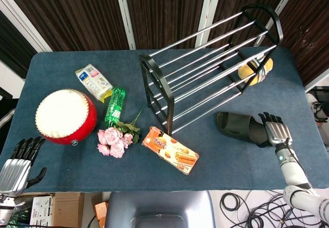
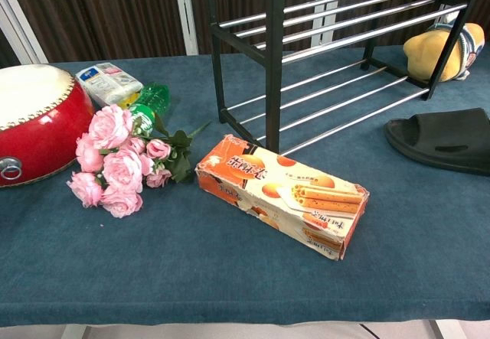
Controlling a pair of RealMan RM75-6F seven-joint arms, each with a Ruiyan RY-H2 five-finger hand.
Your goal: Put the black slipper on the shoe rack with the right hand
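The black slipper point(image 1: 239, 126) lies flat on the blue table, just in front of the right end of the shoe rack point(image 1: 168, 116). In the chest view the slipper point(image 2: 444, 140) sits at the right edge, below the rack point(image 2: 274, 63). My right hand point(image 1: 275, 130) is at the slipper's right end with its fingers stretched out over that end; I cannot tell whether they touch it. It grips nothing. That hand is outside the chest view. My left hand point(image 1: 18, 169) hangs open off the table's front left corner.
A yellow plush toy point(image 1: 255, 68) sits behind the rack. A biscuit box point(image 1: 170, 149), pink flowers point(image 1: 114, 140), a green bottle point(image 1: 115, 106), a tissue pack point(image 1: 93, 82) and a red drum point(image 1: 66, 116) fill the table's left half.
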